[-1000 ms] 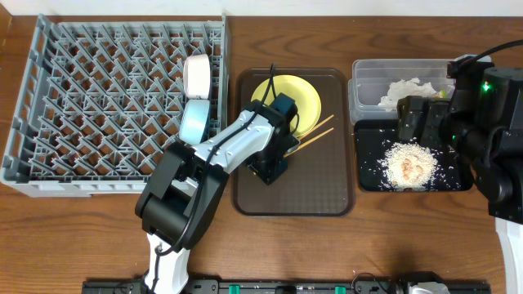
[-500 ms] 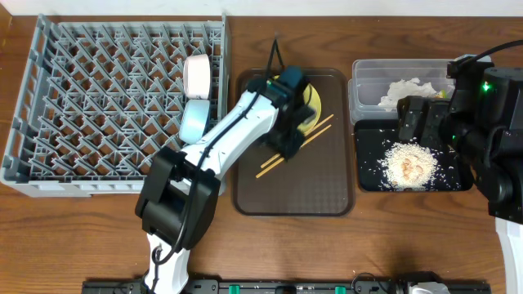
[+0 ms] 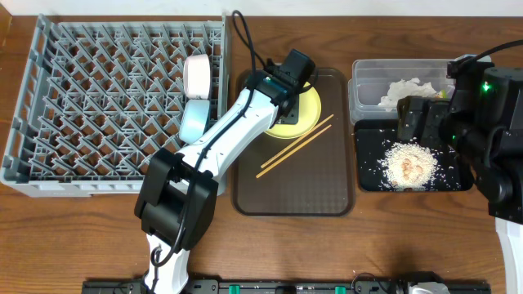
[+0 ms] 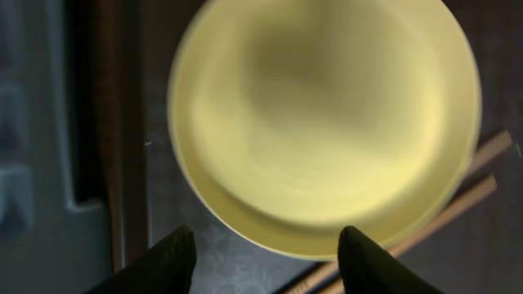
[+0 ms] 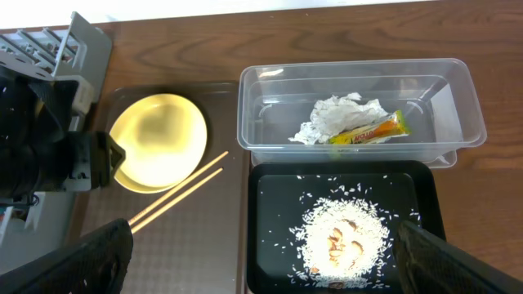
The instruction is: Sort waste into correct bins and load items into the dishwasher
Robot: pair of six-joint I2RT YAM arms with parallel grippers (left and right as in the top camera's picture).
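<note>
Dish rack [image 3: 106, 98], grey and pegged, fills the left of the overhead frame, with a white bowl [image 3: 196, 75] and a light blue bowl [image 3: 193, 121] standing on edge at its right side. At centre my left gripper [image 4: 263, 243] hangs over the yellow plate [image 3: 306, 110] on the brown tray [image 3: 294, 192], fingers spread and holding nothing. Two chopsticks [image 3: 296, 147] lie slanted at the plate's lower right edge. At right, the clear tub [image 5: 458, 106] holds tissue [image 5: 339, 114] and a wrapper [image 5: 368, 129]. Just below it the black tray [image 5: 270, 196] carries crumbs [image 5: 339, 237], and my right gripper [image 5: 263, 231] is released wide above them.
</note>
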